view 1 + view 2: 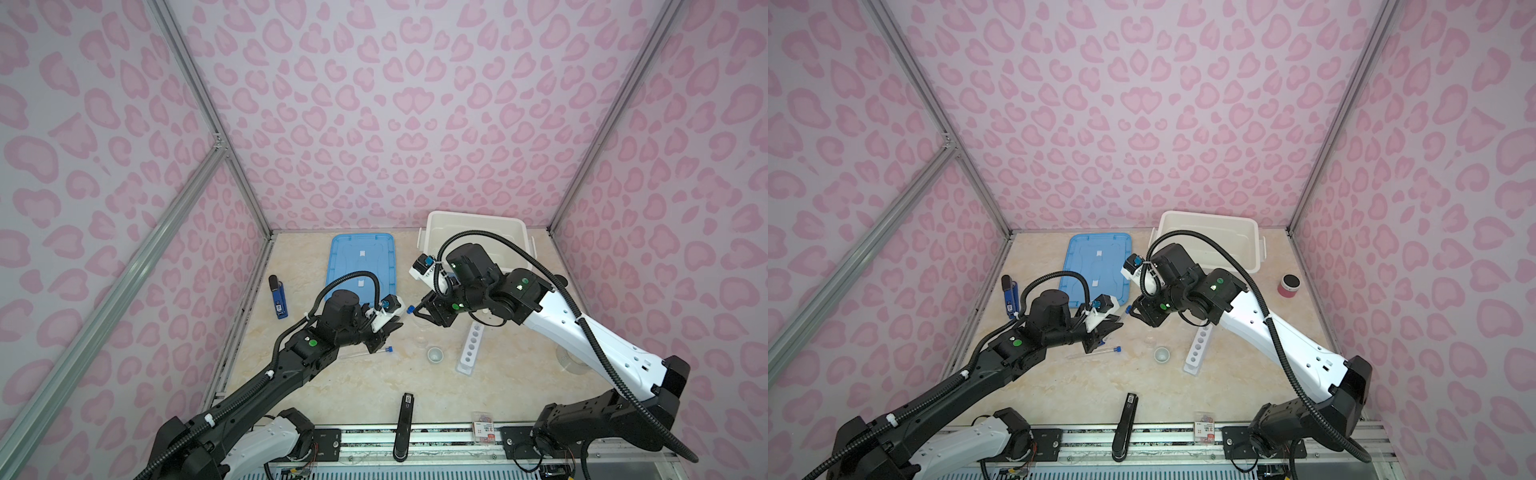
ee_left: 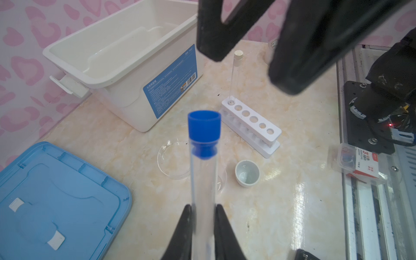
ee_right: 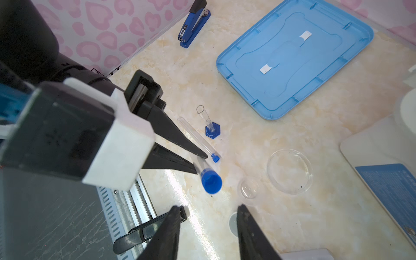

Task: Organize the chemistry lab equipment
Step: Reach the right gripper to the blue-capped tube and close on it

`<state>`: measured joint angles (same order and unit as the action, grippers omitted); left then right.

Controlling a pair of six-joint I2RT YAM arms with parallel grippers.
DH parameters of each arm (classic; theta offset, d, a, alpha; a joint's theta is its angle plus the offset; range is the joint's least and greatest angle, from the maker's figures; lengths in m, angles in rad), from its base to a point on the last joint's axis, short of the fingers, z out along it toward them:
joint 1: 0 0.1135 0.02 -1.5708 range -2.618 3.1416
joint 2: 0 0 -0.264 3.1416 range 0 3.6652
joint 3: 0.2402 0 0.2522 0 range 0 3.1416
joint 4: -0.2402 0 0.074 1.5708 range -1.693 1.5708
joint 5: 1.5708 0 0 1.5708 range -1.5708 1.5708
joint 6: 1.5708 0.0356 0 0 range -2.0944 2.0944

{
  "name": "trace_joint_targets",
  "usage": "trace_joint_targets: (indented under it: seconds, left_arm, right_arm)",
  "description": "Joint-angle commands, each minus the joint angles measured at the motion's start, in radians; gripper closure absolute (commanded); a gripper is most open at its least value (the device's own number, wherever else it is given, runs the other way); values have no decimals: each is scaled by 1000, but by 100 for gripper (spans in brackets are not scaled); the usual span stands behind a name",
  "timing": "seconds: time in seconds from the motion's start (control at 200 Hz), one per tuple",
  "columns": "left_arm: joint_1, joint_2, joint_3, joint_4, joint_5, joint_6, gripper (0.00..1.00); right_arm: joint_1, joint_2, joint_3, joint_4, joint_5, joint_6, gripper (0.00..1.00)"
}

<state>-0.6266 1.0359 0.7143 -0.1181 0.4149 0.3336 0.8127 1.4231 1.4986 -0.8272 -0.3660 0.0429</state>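
Left gripper clenches a blue-capped test tube. Right gripper gapes empty before its cap, near a glass dish.

Two robot arms, the left arm mostly black, the right arm in a white shell dotted with small holes. Each trails a ribbed black cable, bears round green markers, wears white-cased wrist cameras and ends in black, wedge-shaped fingers.
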Motion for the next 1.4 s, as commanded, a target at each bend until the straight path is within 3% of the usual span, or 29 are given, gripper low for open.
trace_joint_targets:
  seconds: [0.0, 0.445, 1.395]
  left_arm:
    - [1, -12, -9, 41, 14, -14, 86]
    - [1, -19, -4, 41, 27, -15, 86]
    - [1, -21, -8, 44, 44, -18, 88]
  right_arm:
    - [6, 9, -5, 29, 2, 6, 57]
    - [9, 43, -39, 65, -24, 12, 57]
    - [9, 74, -26, 97, -34, 25, 69]
